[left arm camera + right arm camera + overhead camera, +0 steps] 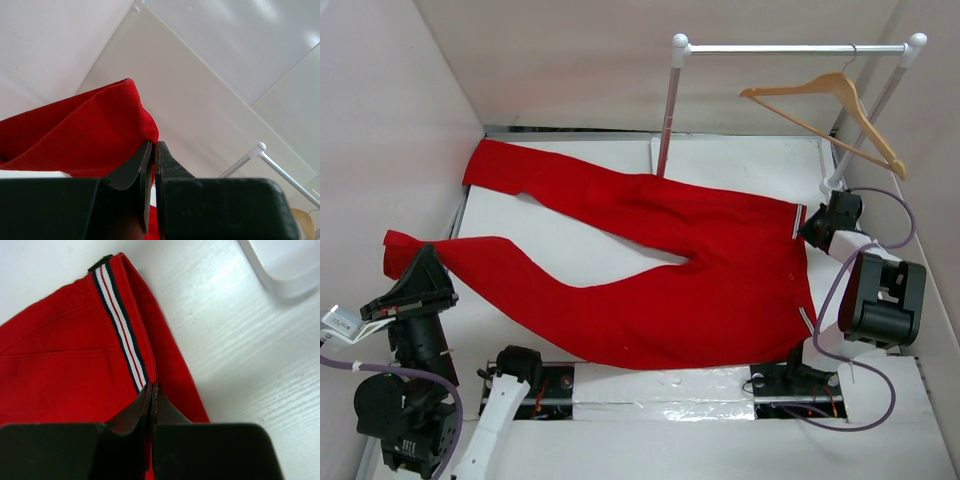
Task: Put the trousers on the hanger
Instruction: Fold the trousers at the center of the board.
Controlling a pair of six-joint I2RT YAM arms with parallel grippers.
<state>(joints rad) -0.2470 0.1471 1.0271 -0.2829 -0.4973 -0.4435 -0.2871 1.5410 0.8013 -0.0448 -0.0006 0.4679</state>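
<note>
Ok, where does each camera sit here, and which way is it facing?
Top external: above and behind the arms, looking down at the table, trousers, rail and hanger; both arms, left hand and right hand show.
Left wrist: on the left arm, facing across and up past its shut fingers, which pinch red fabric.
Right wrist: on the right arm, facing down past shut fingers at the waistband.
Shared: trousers in all three; rail in top and left wrist.

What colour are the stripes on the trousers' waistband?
Waistband: white, red and dark blue, clearest in right wrist view.
</note>
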